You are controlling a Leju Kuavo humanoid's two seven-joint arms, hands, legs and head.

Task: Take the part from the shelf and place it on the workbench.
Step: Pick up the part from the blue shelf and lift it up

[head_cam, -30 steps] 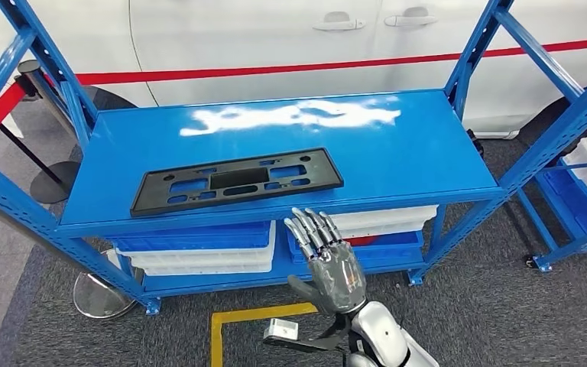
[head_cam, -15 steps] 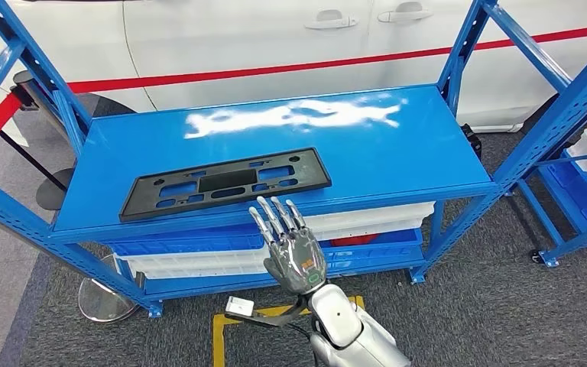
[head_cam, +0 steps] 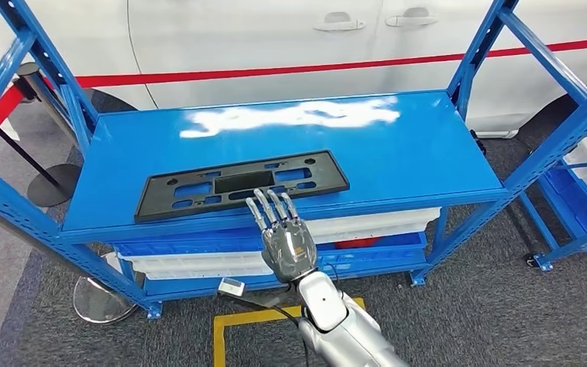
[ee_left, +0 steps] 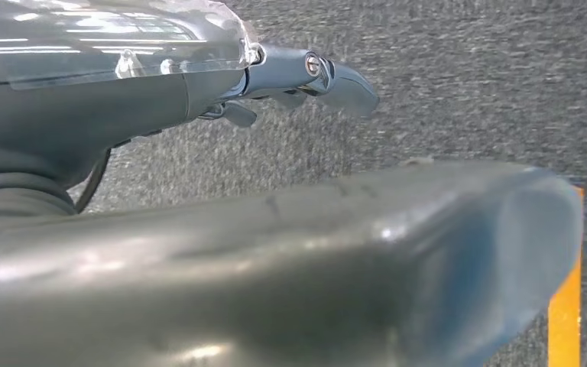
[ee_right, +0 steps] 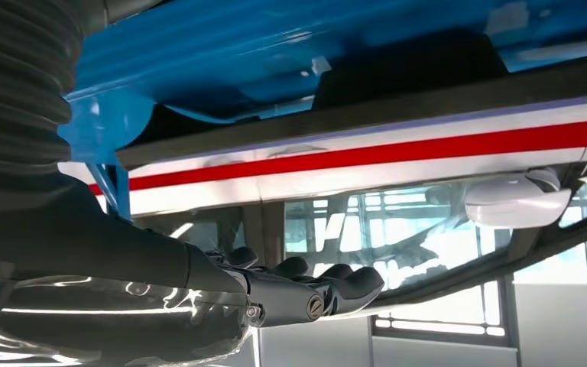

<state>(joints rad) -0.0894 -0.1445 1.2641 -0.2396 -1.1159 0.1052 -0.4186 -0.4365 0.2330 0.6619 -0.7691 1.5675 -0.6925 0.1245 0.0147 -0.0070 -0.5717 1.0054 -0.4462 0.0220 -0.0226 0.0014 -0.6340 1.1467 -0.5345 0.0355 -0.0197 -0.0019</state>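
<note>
**A:** Where is the part?

**B:** The black plastic part (head_cam: pixel 241 184), a long flat panel with rectangular cut-outs, lies on the top board of the blue shelf (head_cam: pixel 397 153), close to the front edge and toward the left half. It lies flat, its long side running nearly along the shelf edge.

**A:** And the right hand?

**B:** The right hand (head_cam: pixel 281 233) is raised in front of the shelf, fingers (head_cam: pixel 269 206) straight and spread, holding nothing. Its fingertips overlap the near edge of the part in the head view; whether they touch it I cannot tell.

**A:** The left hand?

**B:** The left hand (ee_left: pixel 290 229) hangs over grey carpet (ee_left: pixel 466 84), beside an orange floor line (ee_left: pixel 565 306). Its thumb is large and blurred; nothing is in it, but how its fingers lie I cannot tell.

**A:** Anything else around?

**B:** White and blue bins (head_cam: pixel 199 252) sit on the lower shelf, and a white car (head_cam: pixel 275 38) stands behind a red barrier belt.
</note>
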